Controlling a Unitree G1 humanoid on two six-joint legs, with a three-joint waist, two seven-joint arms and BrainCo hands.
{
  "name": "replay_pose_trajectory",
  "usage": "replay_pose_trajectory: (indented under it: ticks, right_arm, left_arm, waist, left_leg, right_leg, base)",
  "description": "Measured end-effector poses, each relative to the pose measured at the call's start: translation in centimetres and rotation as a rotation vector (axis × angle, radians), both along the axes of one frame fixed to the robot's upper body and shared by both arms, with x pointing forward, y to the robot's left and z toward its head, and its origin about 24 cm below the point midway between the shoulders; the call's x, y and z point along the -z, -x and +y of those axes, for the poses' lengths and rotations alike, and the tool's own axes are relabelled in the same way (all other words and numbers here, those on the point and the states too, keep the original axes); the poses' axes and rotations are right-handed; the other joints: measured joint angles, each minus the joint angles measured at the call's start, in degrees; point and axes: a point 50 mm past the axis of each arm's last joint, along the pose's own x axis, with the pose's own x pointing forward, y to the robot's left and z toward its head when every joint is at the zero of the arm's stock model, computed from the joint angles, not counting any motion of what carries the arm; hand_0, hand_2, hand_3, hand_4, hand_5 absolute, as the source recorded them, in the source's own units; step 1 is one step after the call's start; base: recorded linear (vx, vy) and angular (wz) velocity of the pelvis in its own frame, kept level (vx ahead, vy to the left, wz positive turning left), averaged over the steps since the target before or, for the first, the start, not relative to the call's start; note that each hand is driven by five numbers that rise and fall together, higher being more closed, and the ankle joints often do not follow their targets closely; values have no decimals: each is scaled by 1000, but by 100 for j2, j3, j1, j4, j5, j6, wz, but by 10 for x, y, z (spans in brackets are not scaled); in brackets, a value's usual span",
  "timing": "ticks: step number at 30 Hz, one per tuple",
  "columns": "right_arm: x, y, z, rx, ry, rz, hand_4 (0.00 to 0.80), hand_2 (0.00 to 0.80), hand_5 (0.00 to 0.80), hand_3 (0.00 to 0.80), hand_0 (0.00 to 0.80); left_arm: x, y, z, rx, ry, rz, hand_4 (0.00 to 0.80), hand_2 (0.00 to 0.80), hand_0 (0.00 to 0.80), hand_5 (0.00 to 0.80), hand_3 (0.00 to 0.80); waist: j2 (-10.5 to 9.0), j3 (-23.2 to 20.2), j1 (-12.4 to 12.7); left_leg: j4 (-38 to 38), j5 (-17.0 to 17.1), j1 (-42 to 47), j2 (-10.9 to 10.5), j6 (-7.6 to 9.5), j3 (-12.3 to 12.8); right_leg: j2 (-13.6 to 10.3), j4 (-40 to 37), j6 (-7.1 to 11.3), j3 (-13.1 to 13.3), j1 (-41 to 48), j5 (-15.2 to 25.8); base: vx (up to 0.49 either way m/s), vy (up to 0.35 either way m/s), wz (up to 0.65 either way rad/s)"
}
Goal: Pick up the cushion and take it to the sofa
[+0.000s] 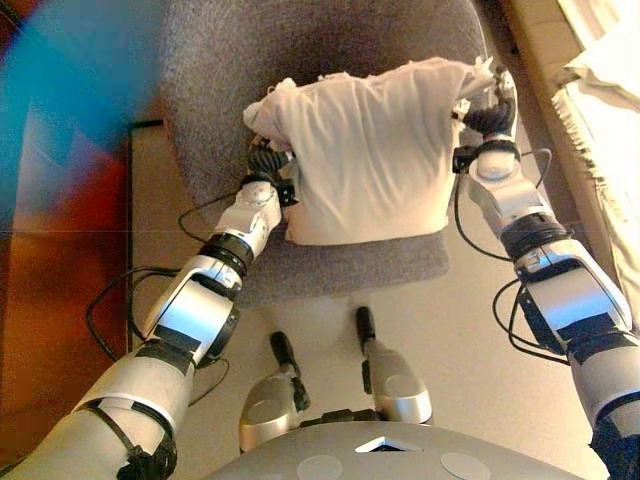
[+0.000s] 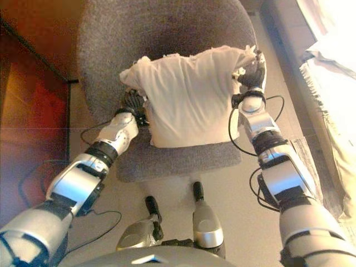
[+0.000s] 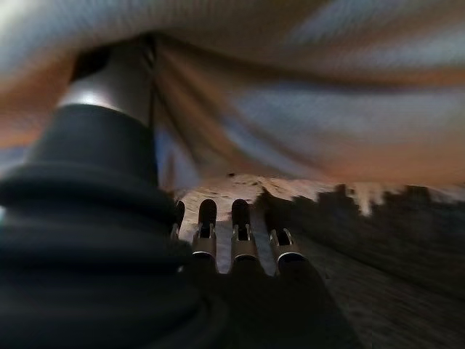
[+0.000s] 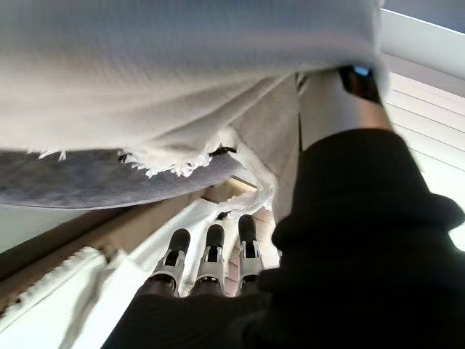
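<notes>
A cream cushion (image 1: 365, 155) with frayed edges is held between my two hands over the seat of a grey upholstered chair (image 1: 215, 70). My left hand (image 1: 266, 160) presses on its left side, partly tucked under the edge. My right hand (image 1: 492, 112) is against its upper right corner. In the left wrist view the fingers (image 3: 206, 229) reach out straight beneath the cushion (image 3: 305, 87), with the thumb up against the cloth. The right wrist view shows the same: straight fingers (image 4: 211, 254) below the cushion (image 4: 167, 73), thumb raised to it, and the grey seat (image 4: 65, 185) apart underneath.
A red-brown wooden cabinet (image 2: 28, 111) stands close on the left of the chair. A pale piece of furniture with white fringed cloth (image 1: 600, 100) runs along the right. Beige floor (image 1: 470, 350) lies in front of the chair.
</notes>
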Motion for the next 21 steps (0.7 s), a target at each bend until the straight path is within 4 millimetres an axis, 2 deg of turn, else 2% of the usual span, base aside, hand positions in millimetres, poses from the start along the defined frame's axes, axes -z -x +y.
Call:
replay_pose_trajectory:
  ticks: [4, 11, 17, 19, 21]
  right_arm:
    - [-14, 5, -3, 12, 6, -89, 0, 0, 0, 0, 0]
    - [-31, 17, -5, -3, 26, -193, 0, 0, 0, 0, 0]
    - [-47, 26, 0, -24, 46, -288, 0, 0, 0, 0, 0]
    - [-54, 27, 7, -53, 44, -316, 0, 0, 0, 0, 0]
    - [-52, 26, 12, -80, 58, -304, 0, 0, 0, 0, 0]
  left_arm:
    - [-21, 3, 0, 14, 24, -117, 0, 0, 0, 0, 0]
    - [-39, 7, 8, 10, 59, -204, 0, 0, 0, 0, 0]
    - [-58, 17, -3, 75, 100, -298, 0, 0, 0, 0, 0]
    - [-58, 18, -11, 98, 96, -299, 0, 0, 0, 0, 0]
    - [-55, 19, -19, 123, 105, -290, 0, 0, 0, 0, 0]
  waist:
    - [0, 0, 38]
    - [9, -6, 26]
    - [52, -44, 37]
    - [72, -81, 49]
    - [82, -190, 66]
  left_leg:
    - [-1, 4, 78, -15, 8, -27]
    - [-30, -28, 463, 10, -9, -149]
    - [-3, -23, 547, -23, -2, -178]
    - [-3, -23, 593, -23, -2, -183]
    - [-5, -31, 627, -20, -2, -185]
  right_leg:
    - [-14, -2, 1, -75, 99, -1]
    - [-29, -7, 6, -163, 546, -122]
    - [-31, -5, 0, -204, 651, -117]
    - [-29, -5, 0, -211, 695, -116]
    - [-28, -6, 3, -214, 732, -124]
  base:
    - [139, 22, 5]
    - [174, 33, 8]
    - [84, 34, 4]
    - [54, 21, 2]
    - [85, 10, 1]
